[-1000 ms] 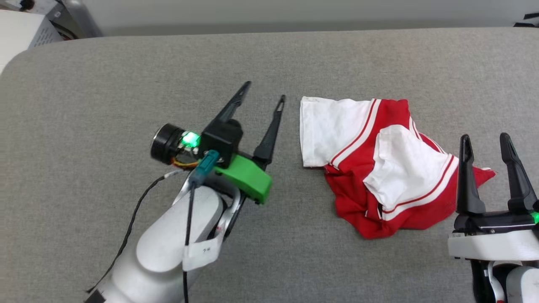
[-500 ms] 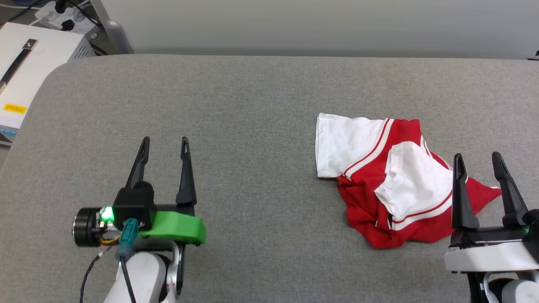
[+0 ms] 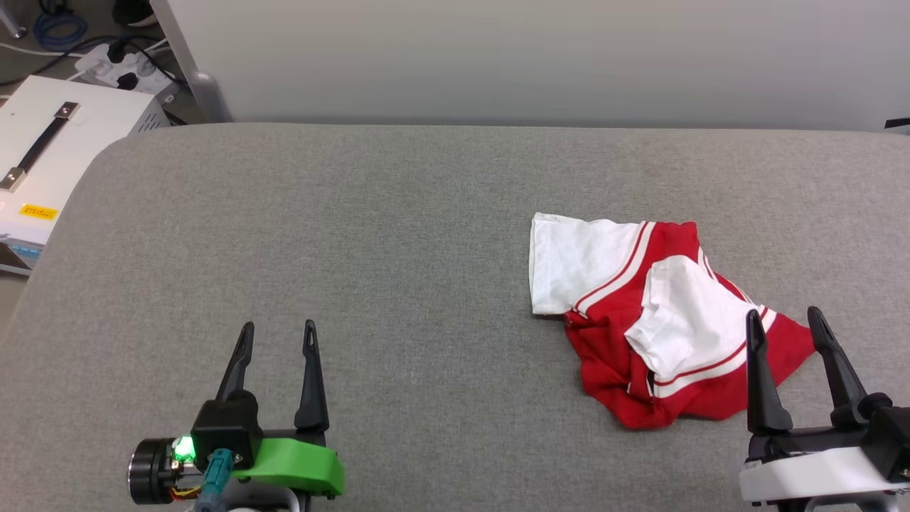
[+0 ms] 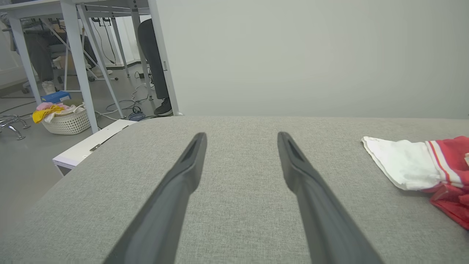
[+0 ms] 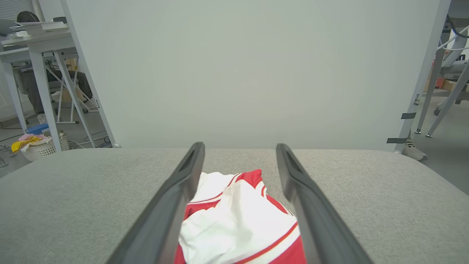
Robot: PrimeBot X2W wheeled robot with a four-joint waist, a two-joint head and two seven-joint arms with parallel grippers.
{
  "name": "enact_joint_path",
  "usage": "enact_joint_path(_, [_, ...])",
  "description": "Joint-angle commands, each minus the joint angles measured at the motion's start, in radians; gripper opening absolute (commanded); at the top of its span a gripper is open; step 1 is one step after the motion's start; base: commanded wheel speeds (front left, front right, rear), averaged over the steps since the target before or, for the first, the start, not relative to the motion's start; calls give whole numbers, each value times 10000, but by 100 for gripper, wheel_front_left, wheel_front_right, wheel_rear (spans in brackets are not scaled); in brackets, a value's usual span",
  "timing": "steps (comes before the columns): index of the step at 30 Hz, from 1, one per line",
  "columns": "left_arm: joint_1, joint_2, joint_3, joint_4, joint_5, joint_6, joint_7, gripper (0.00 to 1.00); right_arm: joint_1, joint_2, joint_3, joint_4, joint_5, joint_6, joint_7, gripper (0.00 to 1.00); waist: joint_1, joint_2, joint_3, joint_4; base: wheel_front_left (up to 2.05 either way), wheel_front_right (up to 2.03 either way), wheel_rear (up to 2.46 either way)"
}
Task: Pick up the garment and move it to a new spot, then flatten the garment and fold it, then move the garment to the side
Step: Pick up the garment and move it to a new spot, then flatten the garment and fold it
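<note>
The garment (image 3: 661,323) lies crumpled on the grey table (image 3: 398,235), right of centre: red body, two white sleeves with red-white striped trim on top. Its lettering and number are hidden in the folds. My right gripper (image 3: 782,320) stands open at the lower right, above the garment's right edge, with nothing between its fingers. In the right wrist view the garment (image 5: 238,220) shows between and below the open right gripper (image 5: 240,148). My left gripper (image 3: 277,331) is open at the lower left, far from the cloth. In the left wrist view the left gripper (image 4: 242,137) is open and the garment (image 4: 421,168) lies at the right.
A white box (image 3: 50,156) with a handle and a power strip (image 3: 117,67) sit beyond the table's rounded left corner. A pale wall panel (image 3: 540,57) runs along the far edge. A laundry basket (image 4: 66,119) and table legs stand on the floor.
The head camera has tilted up, so the far edge and floor show more. My left gripper has drawn back from beside the garment to the lower left. The garment has not moved.
</note>
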Motion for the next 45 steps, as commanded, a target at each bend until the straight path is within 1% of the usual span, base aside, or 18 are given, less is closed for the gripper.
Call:
enact_joint_path(1, [188,-89,108,35,148,-94,-56,100,155,-12,48,9,-108,-7,-21,100,1,0,-80,-10,0,0,0])
enact_joint_path(4, [397,-267,284,157,363,-290,-56,100,349,-12,137,13,-104,-7,-21,100,1,0,-172,-18,0,0,0])
enact_joint_path(9, [508,-388,443,231,488,-446,-57,100,453,-12,172,52,-82,-7,-21,100,1,0,-243,8,0,0,0])
enact_joint_path(22, [629,-509,687,387,723,-762,-57,100,483,-12,253,102,-94,-7,-21,100,1,0,-296,39,0,0,0])
enact_joint_path(27, [281,-505,759,522,795,-914,-57,100,365,-12,301,66,-128,-7,-21,100,1,0,-162,-36,0,0,0])
enact_joint_path(30, [-319,-368,792,561,874,-1123,-57,100,181,-12,370,27,-159,-7,-21,100,1,0,18,-158,0,0,0])
enact_joint_path(33, [-1202,-192,781,613,885,-1440,-57,100,18,-12,385,-46,-163,-7,-21,100,1,0,260,-306,0,0,0])
enact_joint_path(36, [-2357,-102,797,669,609,-1964,-57,100,-187,-12,428,-95,-217,-7,-21,100,1,0,585,-526,0,0,0])
enact_joint_path(39, [-3586,18,668,1037,319,-2366,-57,100,-447,-12,450,-123,-232,-7,-21,100,1,0,935,-786,0,0,0])
enact_joint_path(42, [-4785,268,329,1642,104,-2565,-57,100,-705,-12,524,-170,-224,-7,-21,100,1,0,1301,-1065,0,0,0])
enact_joint_path(45, [-6065,598,-256,2478,-139,-2641,-16,100,-940,-12,584,-214,-212,-7,-21,100,1,0,1643,-1319,0,0,0])
